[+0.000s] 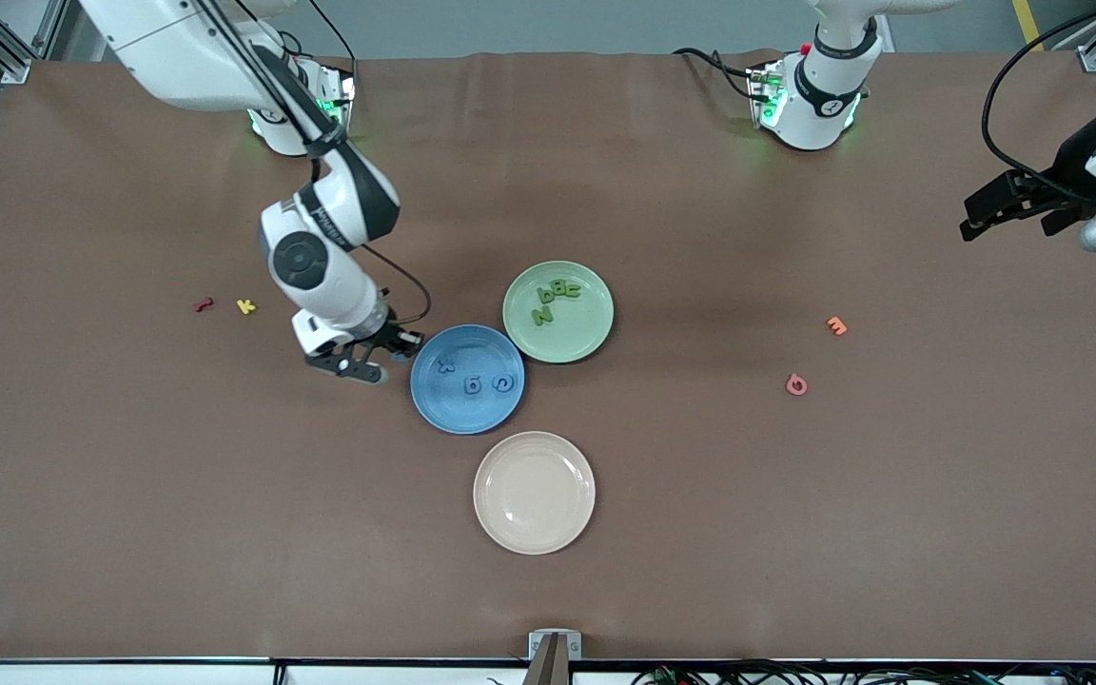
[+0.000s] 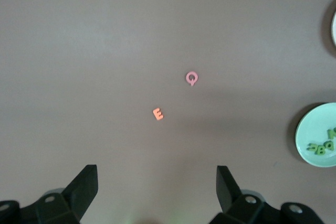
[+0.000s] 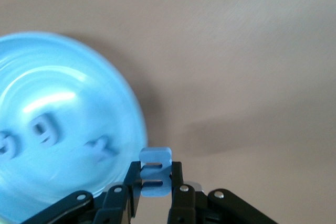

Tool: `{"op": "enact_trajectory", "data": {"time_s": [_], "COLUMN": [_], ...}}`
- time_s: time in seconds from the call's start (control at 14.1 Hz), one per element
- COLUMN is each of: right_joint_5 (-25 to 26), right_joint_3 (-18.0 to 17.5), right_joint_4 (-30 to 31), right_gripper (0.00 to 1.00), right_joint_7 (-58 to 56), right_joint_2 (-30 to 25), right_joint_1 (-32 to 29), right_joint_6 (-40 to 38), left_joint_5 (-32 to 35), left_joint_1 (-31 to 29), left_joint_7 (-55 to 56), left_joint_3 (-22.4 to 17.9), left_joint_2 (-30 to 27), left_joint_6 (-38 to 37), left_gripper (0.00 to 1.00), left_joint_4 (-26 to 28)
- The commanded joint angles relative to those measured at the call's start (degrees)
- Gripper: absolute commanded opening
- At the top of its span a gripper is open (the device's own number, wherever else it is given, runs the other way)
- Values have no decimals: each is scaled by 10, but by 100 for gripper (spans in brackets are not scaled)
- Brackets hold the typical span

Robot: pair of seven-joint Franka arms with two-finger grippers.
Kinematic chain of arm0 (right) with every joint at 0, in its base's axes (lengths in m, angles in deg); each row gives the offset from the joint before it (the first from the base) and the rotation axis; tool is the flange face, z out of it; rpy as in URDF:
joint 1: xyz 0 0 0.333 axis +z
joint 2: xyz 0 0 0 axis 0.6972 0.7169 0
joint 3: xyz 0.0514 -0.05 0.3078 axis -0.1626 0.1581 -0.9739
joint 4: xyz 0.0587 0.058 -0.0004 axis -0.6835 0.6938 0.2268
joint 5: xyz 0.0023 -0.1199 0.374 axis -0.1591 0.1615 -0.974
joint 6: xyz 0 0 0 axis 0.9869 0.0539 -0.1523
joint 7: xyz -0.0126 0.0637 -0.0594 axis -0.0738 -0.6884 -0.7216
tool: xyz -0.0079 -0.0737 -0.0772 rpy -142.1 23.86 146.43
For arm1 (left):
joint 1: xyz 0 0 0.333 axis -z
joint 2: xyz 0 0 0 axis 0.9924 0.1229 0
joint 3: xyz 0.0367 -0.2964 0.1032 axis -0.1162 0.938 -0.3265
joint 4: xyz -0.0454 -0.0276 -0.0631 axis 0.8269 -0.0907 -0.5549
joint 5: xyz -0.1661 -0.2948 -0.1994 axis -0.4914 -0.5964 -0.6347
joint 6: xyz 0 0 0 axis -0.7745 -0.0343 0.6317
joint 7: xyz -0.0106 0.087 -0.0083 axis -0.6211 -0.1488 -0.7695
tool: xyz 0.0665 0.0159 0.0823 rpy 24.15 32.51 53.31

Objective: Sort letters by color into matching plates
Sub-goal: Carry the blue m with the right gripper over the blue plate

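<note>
Blue letter [image 3: 155, 172], perhaps a B, pinched in right hand [image 3: 155, 182] beside blue plate [image 3: 126, 103].

cream plate [image 1: 535, 492] | red [image 1: 204, 304], yellow [image 1: 245, 306], orange [image 1: 836, 326], pink letters [image 1: 796, 384]

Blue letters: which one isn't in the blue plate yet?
The blue letter pinched in the right gripper, beside the blue plate. The other three blue letters already lie in that plate.
</note>
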Motion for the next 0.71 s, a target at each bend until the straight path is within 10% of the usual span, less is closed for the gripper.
{"op": "enact_trajectory", "data": {"time_s": [0.0, 0.64], "right_joint_5": [-2, 88], "right_joint_3": [7, 14], "right_joint_4": [-8, -77], "right_gripper": [0, 0], "right_joint_7": [66, 252], "right_joint_2": [-7, 59], "right_joint_1": [36, 106], "right_joint_6": [-10, -13], "left_joint_5": [-10, 2], "left_joint_1": [-1, -2], "left_joint_7": [-15, -13], "left_joint_3": [-1, -1], "left_joint_2": [31, 57], "left_joint_6": [1, 4], "left_gripper": [99, 100], "left_joint_4": [-56, -82]}}
